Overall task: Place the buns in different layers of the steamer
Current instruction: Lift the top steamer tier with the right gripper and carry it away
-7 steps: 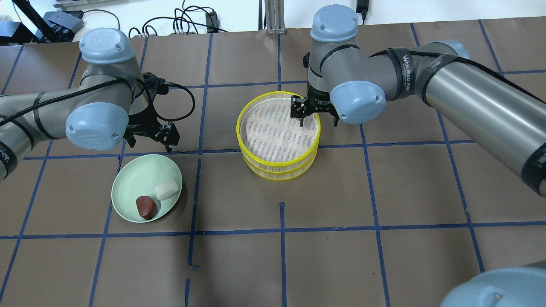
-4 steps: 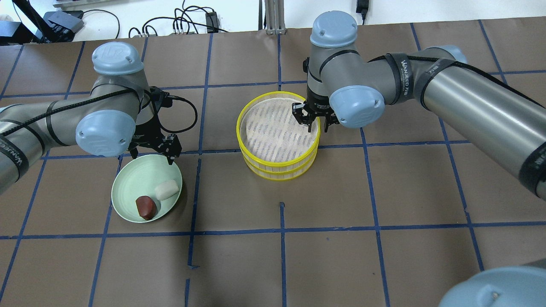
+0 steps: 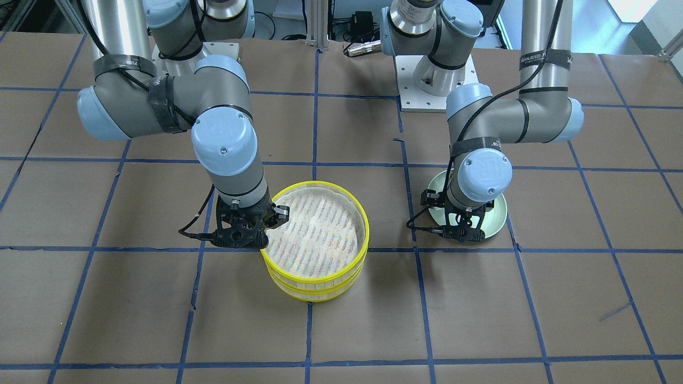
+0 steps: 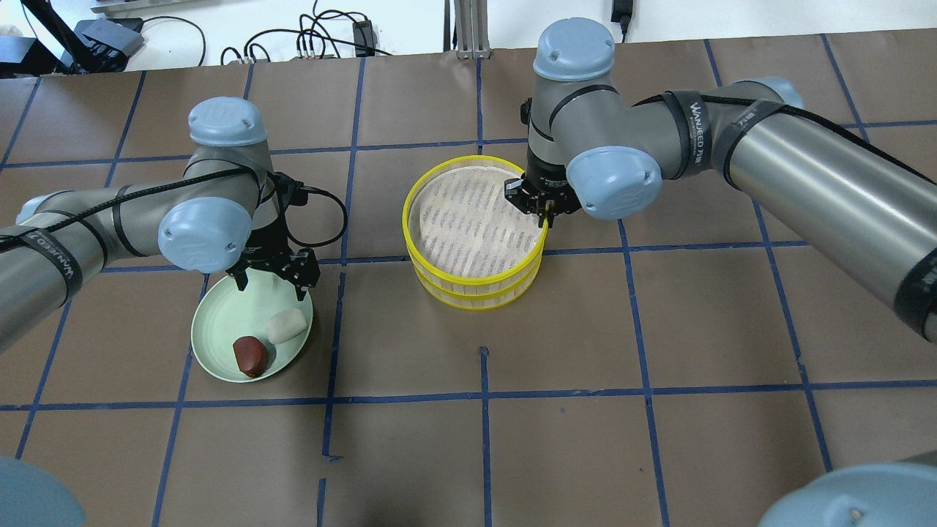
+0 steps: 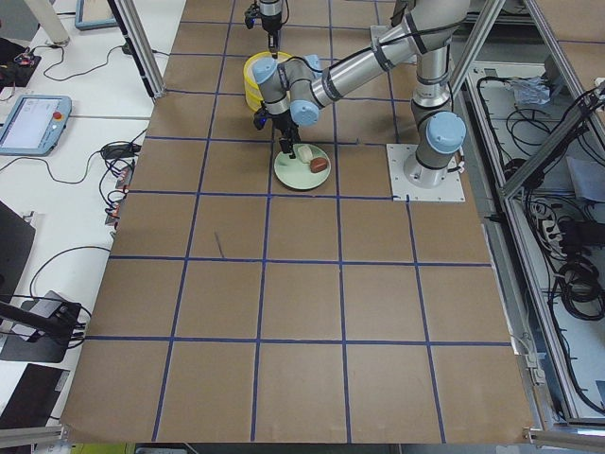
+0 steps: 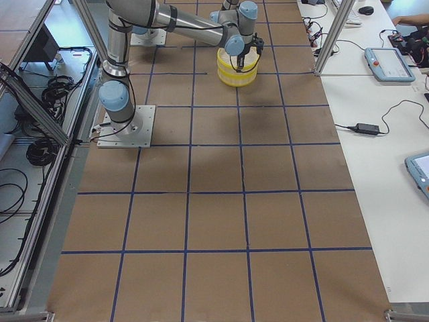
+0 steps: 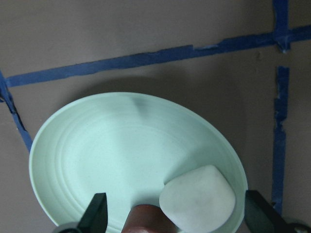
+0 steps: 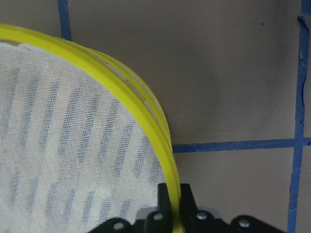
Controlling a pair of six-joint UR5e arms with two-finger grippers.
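Glossy plate point(image 4: 227, 315), cloth-lined steamer layer point(image 4: 468, 223)

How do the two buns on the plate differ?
Colour: the white bun is pale, the brown bun dark reddish. Shape: the white bun is blocky, the brown bun oval. Place: the white bun lies nearer the steamer than the brown bun. Both rest on the green plate.

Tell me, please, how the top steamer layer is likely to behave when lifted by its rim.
Probably light and fairly stiff: the top steamer layer is a shallow ring with slatted sides. Held at one rim spot by the right gripper, it may tilt. Its white liner could shift.
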